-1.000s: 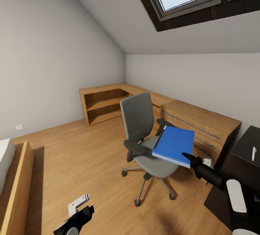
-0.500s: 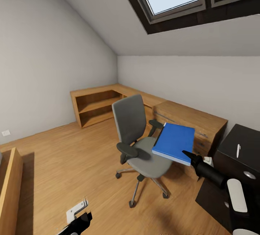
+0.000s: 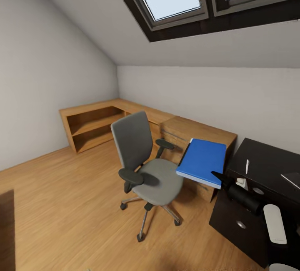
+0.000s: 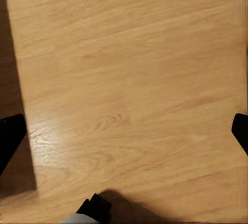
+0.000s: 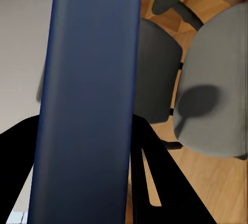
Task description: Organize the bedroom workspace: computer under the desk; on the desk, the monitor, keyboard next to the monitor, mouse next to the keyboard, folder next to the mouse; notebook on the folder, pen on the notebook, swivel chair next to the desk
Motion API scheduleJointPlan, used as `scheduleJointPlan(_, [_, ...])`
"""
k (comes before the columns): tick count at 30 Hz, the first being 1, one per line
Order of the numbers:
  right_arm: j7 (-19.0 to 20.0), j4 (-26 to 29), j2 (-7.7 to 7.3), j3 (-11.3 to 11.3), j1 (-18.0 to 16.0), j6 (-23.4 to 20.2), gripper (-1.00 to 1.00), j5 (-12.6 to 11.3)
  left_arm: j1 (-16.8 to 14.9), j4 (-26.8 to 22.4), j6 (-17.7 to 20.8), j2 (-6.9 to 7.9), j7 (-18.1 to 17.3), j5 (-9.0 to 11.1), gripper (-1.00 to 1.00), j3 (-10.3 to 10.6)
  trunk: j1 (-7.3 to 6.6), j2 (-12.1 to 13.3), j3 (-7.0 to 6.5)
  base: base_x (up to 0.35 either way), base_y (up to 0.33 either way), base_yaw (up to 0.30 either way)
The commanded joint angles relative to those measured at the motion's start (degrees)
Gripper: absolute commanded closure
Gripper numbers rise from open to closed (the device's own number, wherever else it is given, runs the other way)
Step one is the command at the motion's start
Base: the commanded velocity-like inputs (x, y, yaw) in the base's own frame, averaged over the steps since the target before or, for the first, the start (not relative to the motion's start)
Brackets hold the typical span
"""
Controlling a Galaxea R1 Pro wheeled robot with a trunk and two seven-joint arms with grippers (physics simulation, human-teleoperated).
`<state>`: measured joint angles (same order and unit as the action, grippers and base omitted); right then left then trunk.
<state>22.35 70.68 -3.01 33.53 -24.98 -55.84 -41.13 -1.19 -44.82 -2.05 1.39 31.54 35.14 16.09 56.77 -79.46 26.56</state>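
The blue folder (image 3: 203,160) hangs in the air just right of the swivel chair (image 3: 146,166), level and above the desk's near corner. My right gripper (image 3: 217,176) is shut on the folder's near edge. In the right wrist view the folder (image 5: 88,100) runs between the black fingers (image 5: 160,182), with the grey chair (image 5: 212,100) behind it. The glossy black desk (image 3: 271,164) stands at the right with a white pen (image 3: 247,166) on it and a thin grey notebook (image 3: 291,178) cut by the picture's edge. My left gripper (image 4: 124,131) is open over bare wood floor.
A low light-wood dresser (image 3: 200,131) stands behind the folder against the back wall, joined to an open wooden shelf unit (image 3: 89,125) in the corner. Silver drawer knobs (image 3: 241,224) face me on the desk front. Wood floor (image 3: 62,204) spreads left of the chair.
The head view has swung to the right, so the chair sits further left and more of the black desk shows. The folder stays held in my right gripper.
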Motion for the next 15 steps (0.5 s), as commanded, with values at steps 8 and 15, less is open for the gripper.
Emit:
scheduleJointPlan(8, [0.5, -0.01, 0.03, 0.13, -0.07, -0.26, 1.0, 0.43, -0.04, 2.45, -0.65, 0.14, 0.11, 0.58, -1.0, 0.59, -1.77, 3.19, -1.38, 0.0, 0.0, -0.27])
scheduleJointPlan(15, [0.5, -0.02, 0.03, 0.13, -0.07, -0.32, 1.0, 0.43, -0.04, 4.0, -0.67, 0.19, 0.1, 0.65, -1.0, 0.52, -3.3, 5.99, -2.64, 0.0, 0.0, -0.27])
